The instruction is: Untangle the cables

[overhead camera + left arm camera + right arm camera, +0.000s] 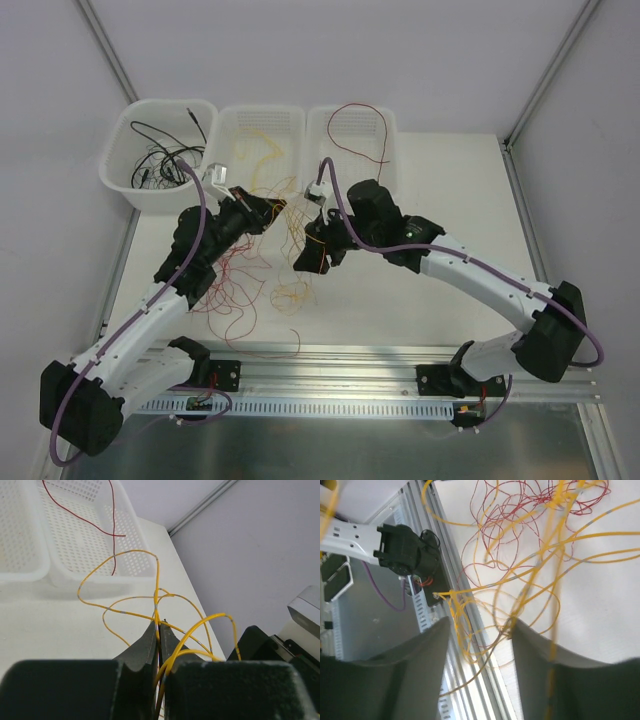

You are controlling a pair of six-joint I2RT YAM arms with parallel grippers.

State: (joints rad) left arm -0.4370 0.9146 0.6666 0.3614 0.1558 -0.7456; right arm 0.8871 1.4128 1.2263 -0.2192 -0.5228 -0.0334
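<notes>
A tangle of thin red cables (pixel 232 285) and yellow cables (pixel 292 290) lies on the white table between the two arms. My left gripper (pixel 268 212) is raised over the far side of the tangle and is shut on a yellow cable (pixel 156 587), which loops up out of the closed jaws (pixel 159 628). My right gripper (pixel 313 255) hangs just right of it, open. In the right wrist view several yellow cables (pixel 535 580) cross the gap between its fingers (pixel 480 627), and red cables (pixel 520 510) lie beyond.
Three white baskets stand at the back: the left one (pixel 128 170) holds black cables, the middle one (pixel 232 118) yellow cables, the right one (pixel 385 125) a red cable (pixel 82 519). A metal rail (pixel 330 355) runs along the near table edge, by the left arm base (pixel 405 555).
</notes>
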